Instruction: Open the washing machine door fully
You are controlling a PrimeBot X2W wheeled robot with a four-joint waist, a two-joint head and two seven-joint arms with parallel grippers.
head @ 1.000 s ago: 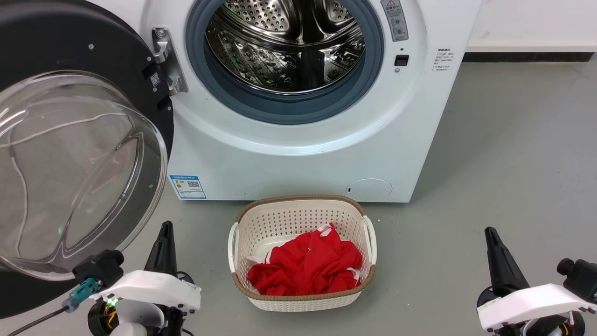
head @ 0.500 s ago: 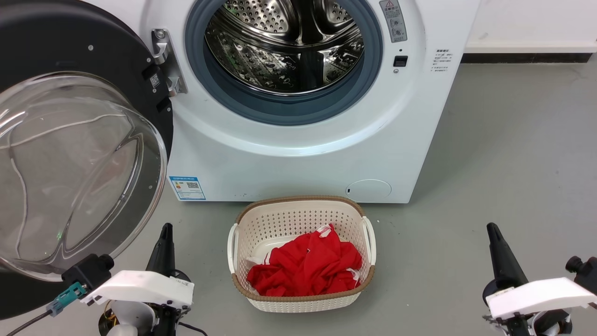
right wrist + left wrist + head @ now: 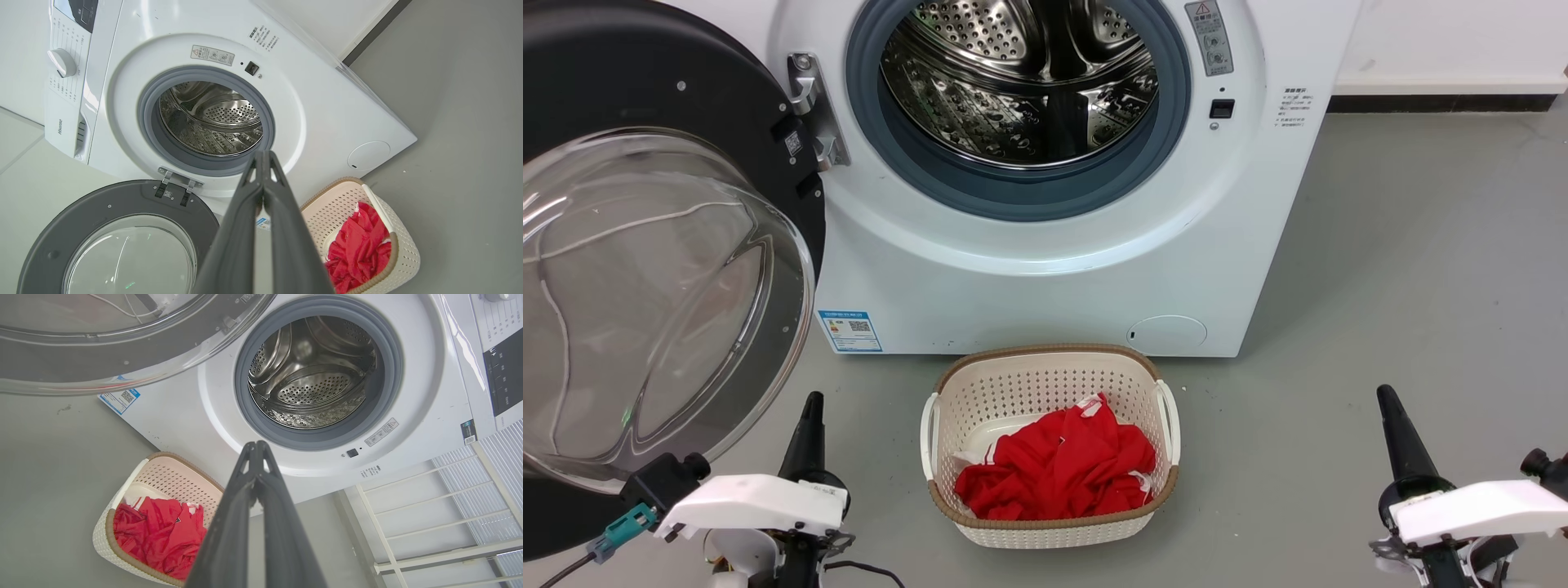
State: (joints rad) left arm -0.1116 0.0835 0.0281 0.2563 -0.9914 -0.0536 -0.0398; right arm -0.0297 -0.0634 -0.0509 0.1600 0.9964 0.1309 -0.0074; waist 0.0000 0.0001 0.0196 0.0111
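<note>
Door [image 3: 662, 286] on one washing machine [image 3: 1045, 286] stands open; left end effector [image 3: 811, 408], right end effector [image 3: 1387, 402] both clenched.

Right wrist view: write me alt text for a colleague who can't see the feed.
The round black door hangs wide open beside the white washing machine, baring the steel drum. The right tool, shut, rises from the bottom edge toward the opening. A cream basket of red clothes sits on the grey floor.

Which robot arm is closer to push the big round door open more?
Probably left. The left tool sits just beside the washing machine door, which hangs on the robot's left; the right tool is far across, past the basket.
</note>
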